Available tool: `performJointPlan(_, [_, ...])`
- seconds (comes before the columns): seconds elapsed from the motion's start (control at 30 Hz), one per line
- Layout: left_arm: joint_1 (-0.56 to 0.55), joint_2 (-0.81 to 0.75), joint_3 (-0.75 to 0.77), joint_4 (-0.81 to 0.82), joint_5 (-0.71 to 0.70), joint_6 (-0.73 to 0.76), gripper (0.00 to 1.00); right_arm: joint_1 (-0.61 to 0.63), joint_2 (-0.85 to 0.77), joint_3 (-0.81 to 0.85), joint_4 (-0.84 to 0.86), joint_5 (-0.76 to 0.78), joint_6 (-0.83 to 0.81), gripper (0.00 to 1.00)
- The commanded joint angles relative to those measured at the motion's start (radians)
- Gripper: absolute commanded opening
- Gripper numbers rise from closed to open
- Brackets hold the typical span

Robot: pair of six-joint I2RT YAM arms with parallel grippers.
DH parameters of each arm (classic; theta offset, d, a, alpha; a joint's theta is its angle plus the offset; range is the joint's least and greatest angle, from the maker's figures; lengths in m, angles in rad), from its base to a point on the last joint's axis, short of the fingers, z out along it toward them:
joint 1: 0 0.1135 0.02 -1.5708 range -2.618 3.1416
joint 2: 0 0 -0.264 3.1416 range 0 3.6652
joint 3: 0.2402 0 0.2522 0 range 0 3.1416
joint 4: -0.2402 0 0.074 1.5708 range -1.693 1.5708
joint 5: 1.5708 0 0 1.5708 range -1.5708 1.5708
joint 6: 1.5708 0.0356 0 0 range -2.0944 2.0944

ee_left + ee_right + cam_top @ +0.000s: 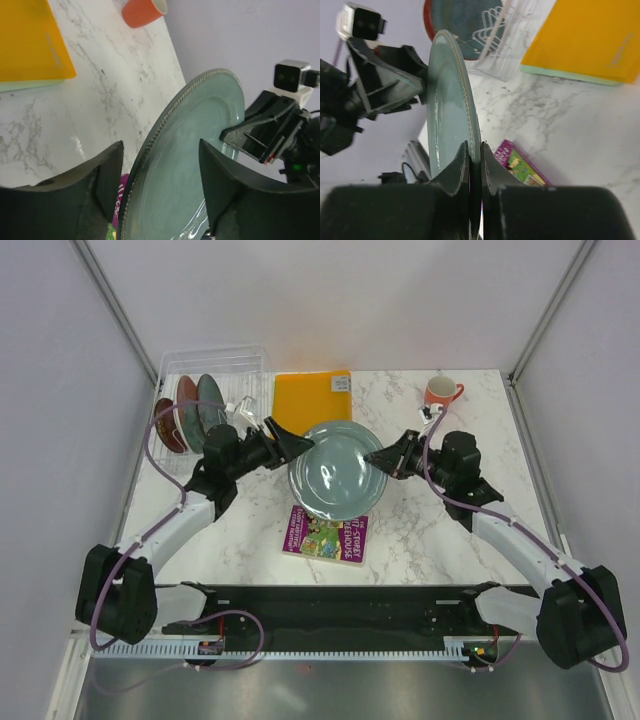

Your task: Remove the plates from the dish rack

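Over in the far-left corner, the clear plastic dish rack (215,365) holds three glossy plates (188,405) upright between thin wire dividers. Next, the left gripper (160,150) is spread wide, one black finger on either side of the glossy grey-green plate (335,475). This round plate hangs above the marble table (430,530), overlapping a picture book (325,537). The right gripper (375,457) pinches its right rim tightly. Bare marble lies beyond, up to an orange mug (440,392).

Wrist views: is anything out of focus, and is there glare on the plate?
Left wrist: left fingers soft, grey-green plate rim crisp. Right wrist: right fingers blurred, plate edge sharp, dish rack slightly soft. Top external: evenly lit, bright glare streaks on the plate.
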Motion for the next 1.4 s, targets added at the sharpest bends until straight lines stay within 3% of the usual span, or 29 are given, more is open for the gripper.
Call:
performJointPlan(0.0, [-0.004,-0.021,0.120,-0.198,-0.127,0.194,0.74,-0.056,-0.093,0.093,-0.193,0.144,-0.149,0.00])
performJointPlan(0.07, [-0.004,-0.039,0.121,-0.273,-0.236,0.263,0.82,-0.107,-0.104,0.108,-0.232,0.141,-0.163,0.00])
performJointPlan(0.23, [-0.004,-0.142,0.098,-0.372,-0.428,0.373,0.83,-0.262,-0.047,0.142,-0.298,0.138,-0.240,0.00])
performJointPlan(0.6, [-0.004,-0.357,0.045,-0.471,-0.751,0.547,0.98,-0.464,0.166,0.145,-0.237,0.087,-0.263,0.00])
performJointPlan(0.9, [-0.001,-0.420,0.029,-0.508,-0.811,0.579,1.00,-0.547,0.352,0.093,-0.128,-0.032,-0.231,0.00])
performJointPlan(1.17, [-0.001,-0.430,0.028,-0.520,-0.854,0.582,1.00,-0.547,0.456,0.056,-0.167,-0.002,-0.211,0.00])
performJointPlan(1.3, [0.000,-0.427,0.036,-0.530,-0.851,0.587,1.00,-0.549,0.493,0.035,-0.212,0.065,-0.214,0.17])
performJointPlan(1.33, [-0.001,-0.427,0.036,-0.536,-0.851,0.585,1.00,-0.551,0.498,0.036,-0.226,0.078,-0.216,0.24])
performJointPlan(1.37, [-0.001,-0.429,0.039,-0.539,-0.851,0.585,1.00,-0.549,0.504,0.039,-0.240,0.087,-0.220,0.37])
